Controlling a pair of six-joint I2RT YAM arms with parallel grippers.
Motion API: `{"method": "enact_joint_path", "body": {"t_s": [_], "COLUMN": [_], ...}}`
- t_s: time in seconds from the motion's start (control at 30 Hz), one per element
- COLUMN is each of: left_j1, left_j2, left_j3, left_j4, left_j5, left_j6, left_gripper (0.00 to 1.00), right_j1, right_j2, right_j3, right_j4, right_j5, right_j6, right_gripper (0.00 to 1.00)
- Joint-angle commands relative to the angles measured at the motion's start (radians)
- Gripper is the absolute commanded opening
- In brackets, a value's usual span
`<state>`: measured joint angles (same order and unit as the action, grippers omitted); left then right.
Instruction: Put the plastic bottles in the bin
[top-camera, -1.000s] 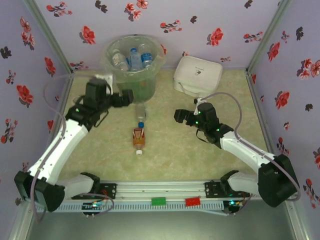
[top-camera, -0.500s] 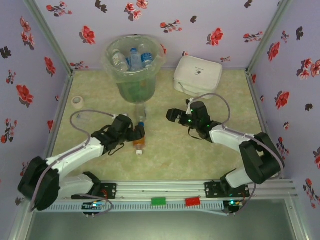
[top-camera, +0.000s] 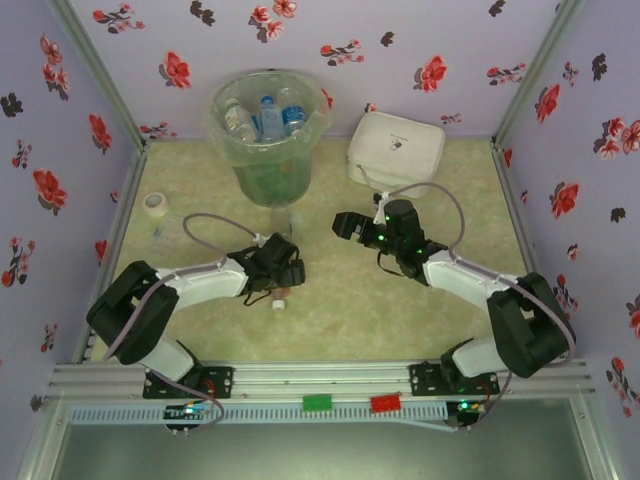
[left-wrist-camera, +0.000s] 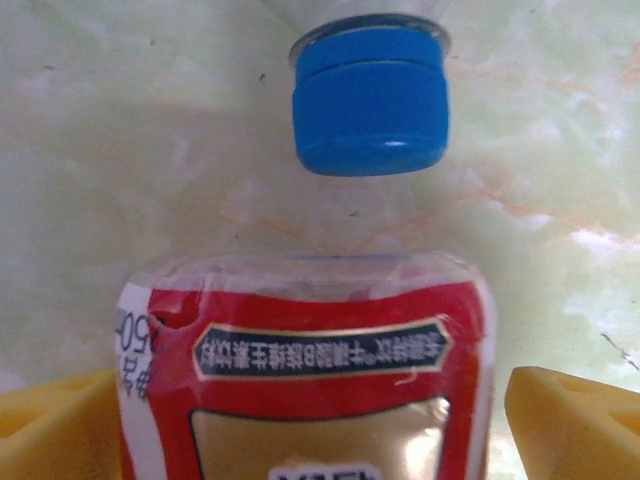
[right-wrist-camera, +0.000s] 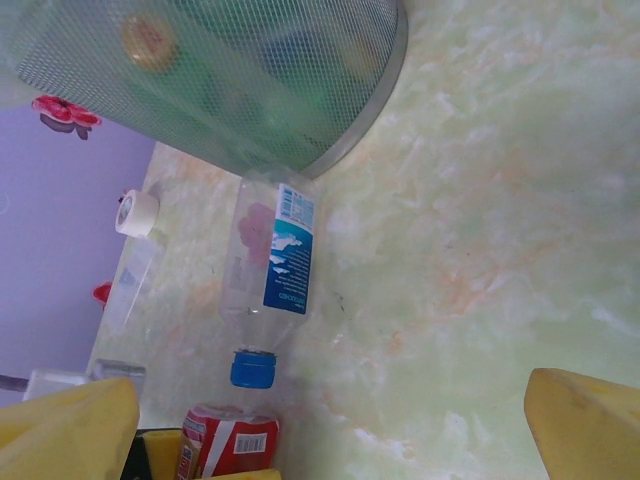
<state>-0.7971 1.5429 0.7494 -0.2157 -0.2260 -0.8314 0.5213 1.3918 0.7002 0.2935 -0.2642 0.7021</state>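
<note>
An amber bottle with a red label (left-wrist-camera: 310, 380) lies on the table, its white cap (top-camera: 278, 304) towards the near edge. My left gripper (top-camera: 280, 272) is low over it, open, one yellow finger (left-wrist-camera: 575, 420) on each side and a thin gap on the right. A clear bottle with a blue label (right-wrist-camera: 270, 265) and a blue cap (left-wrist-camera: 368, 100) lies just beyond, its base by the bin (top-camera: 268, 130). Several bottles lie inside the bin. My right gripper (top-camera: 345, 225) hovers open and empty right of the clear bottle (top-camera: 283, 225).
A white rounded box (top-camera: 395, 150) sits at the back right next to the bin. A tape roll (top-camera: 153, 203) lies near the left wall, with a small clear item beside it. Flowered walls close in three sides.
My left arm swung down from beside the bin to the amber bottle and its jaws started narrowing around it. My right gripper shifted slightly left.
</note>
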Motion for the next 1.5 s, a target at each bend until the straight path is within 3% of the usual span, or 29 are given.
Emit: {"method": "enact_joint_path", "body": {"t_s": [0.0, 0.27, 0.37, 0.6, 0.83, 0.97, 1.2, 1.47], "left_j1": [-0.007, -0.006, -0.005, 0.031, 0.180, 0.266, 0.363, 0.428], "left_j2": [0.019, -0.027, -0.080, -0.265, -0.499, -0.555, -0.444, -0.156], "left_j3": [0.011, -0.031, -0.053, -0.067, 0.025, 0.147, 0.483, 0.874], "left_j4": [0.019, 0.023, 0.015, -0.082, -0.182, -0.186, -0.169, -0.147], "left_j5": [-0.055, -0.074, -0.083, -0.138, -0.156, -0.146, -0.046, 0.156], "left_j6": [0.000, -0.003, -0.002, 0.045, 0.198, 0.319, 0.513, 0.607], "left_gripper": [0.85, 0.47, 0.37, 0.32, 0.30, 0.29, 0.28, 0.28], "right_j1": [-0.005, -0.006, -0.006, -0.006, -0.006, -0.007, -0.007, -0.009], "right_j2": [-0.042, -0.077, -0.084, -0.160, -0.238, -0.277, -0.314, -0.317], "right_j3": [-0.016, -0.018, -0.006, -0.009, -0.044, -0.051, -0.054, -0.084], "right_j4": [-0.038, -0.062, -0.071, -0.103, -0.163, -0.187, -0.208, -0.198], "right_j5": [0.039, 0.065, 0.062, 0.088, 0.129, 0.149, 0.168, 0.187], "right_j6": [-0.033, -0.049, -0.046, -0.039, -0.052, -0.059, -0.073, -0.080], "right_gripper": [1.00, 1.00, 1.00, 1.00, 1.00, 1.00, 0.99, 1.00]}}
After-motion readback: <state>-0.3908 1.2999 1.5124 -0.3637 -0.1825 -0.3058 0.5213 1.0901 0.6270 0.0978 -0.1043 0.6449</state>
